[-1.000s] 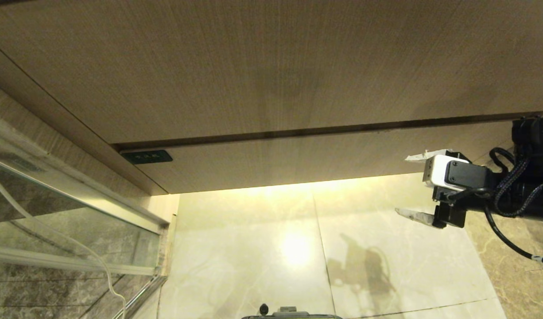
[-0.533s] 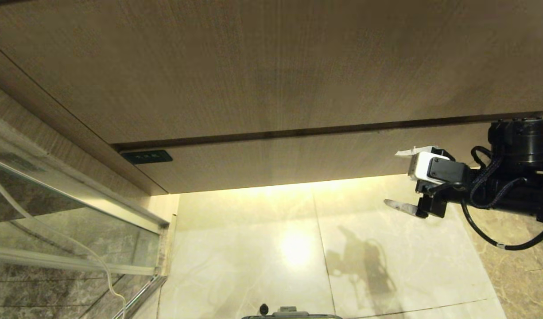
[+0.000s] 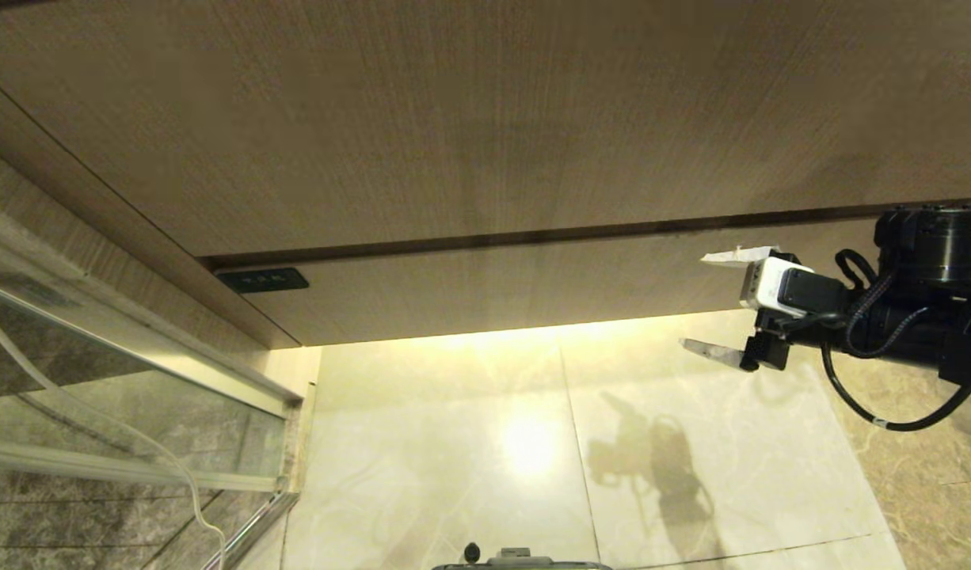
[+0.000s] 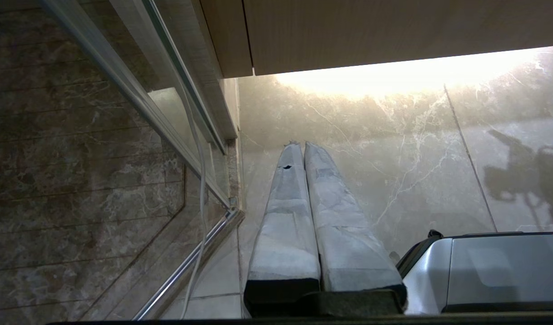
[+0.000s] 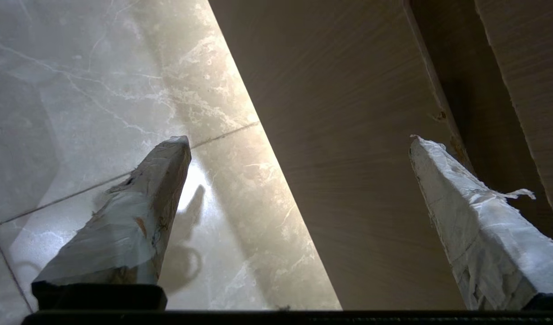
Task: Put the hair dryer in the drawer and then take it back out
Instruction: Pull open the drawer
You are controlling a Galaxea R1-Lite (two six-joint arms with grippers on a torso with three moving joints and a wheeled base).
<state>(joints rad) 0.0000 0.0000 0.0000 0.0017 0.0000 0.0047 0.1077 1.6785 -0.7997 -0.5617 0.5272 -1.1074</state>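
Note:
The drawer [image 3: 493, 289] is the shallow wood-grain front with a small black label [image 3: 262, 279] at its left corner, and it is closed. The hair dryer is out of view. My right gripper [image 3: 695, 301] hovers in front of the drawer's right end, open wide and empty. One taped finger shows against the drawer face and the other against the floor below it. In the right wrist view the drawer front [image 5: 348, 158] fills the space between the spread fingers of the right gripper [image 5: 297, 140]. My left gripper [image 4: 302, 145] is parked low, shut, pointing forward and partly down.
A taller plain wood-grain panel [image 3: 454, 119] sits above the drawer. A glass shower door [image 3: 137, 380] with a metal rail stands at the left, with a white cable [image 3: 186, 475] hanging by it. Lit marble floor tiles [image 3: 454, 443] lie below. My silver base [image 4: 493, 271] is beside the left gripper.
My right gripper has moved left and slightly up toward the drawer front, with the wrist turning a little. Its fingers have stayed open. The left arm has not moved.

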